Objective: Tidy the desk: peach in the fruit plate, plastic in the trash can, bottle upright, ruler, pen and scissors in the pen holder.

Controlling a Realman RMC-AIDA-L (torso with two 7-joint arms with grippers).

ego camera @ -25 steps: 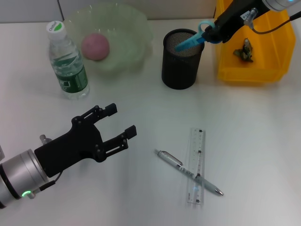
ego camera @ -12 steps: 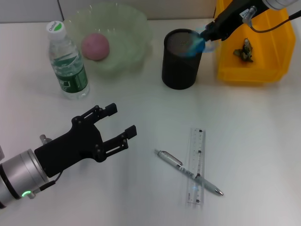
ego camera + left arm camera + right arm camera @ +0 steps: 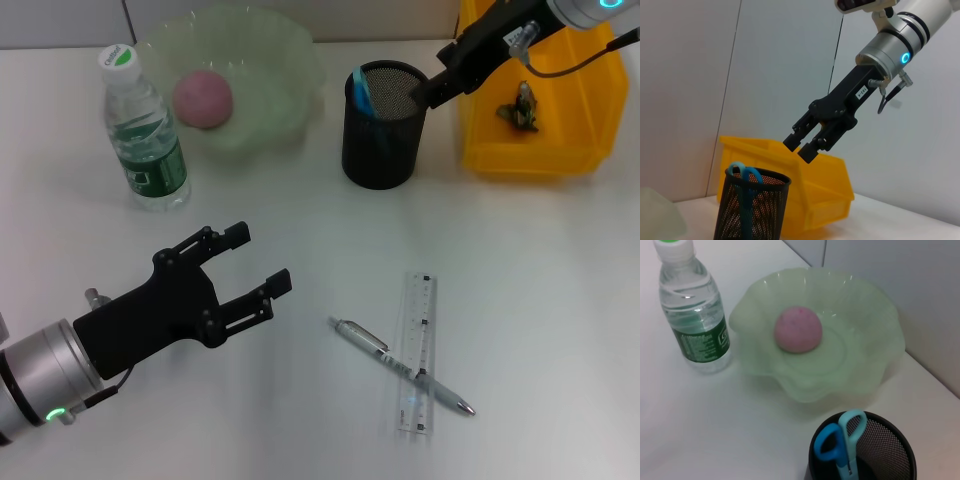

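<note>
The right gripper (image 3: 428, 92), jaws slightly parted and empty, hangs just above the far right rim of the pen holder (image 3: 381, 150), having let go of the blue scissors (image 3: 362, 93) it held a second ago, which now stand handles-up inside. That step looks done, leaving the pen (image 3: 403, 366) lying across the ruler (image 3: 418, 352) at the near right. The left gripper (image 3: 250, 261) waits open and empty at the near left; the upright bottle (image 3: 143, 130) carries a green label too small to read.
</note>
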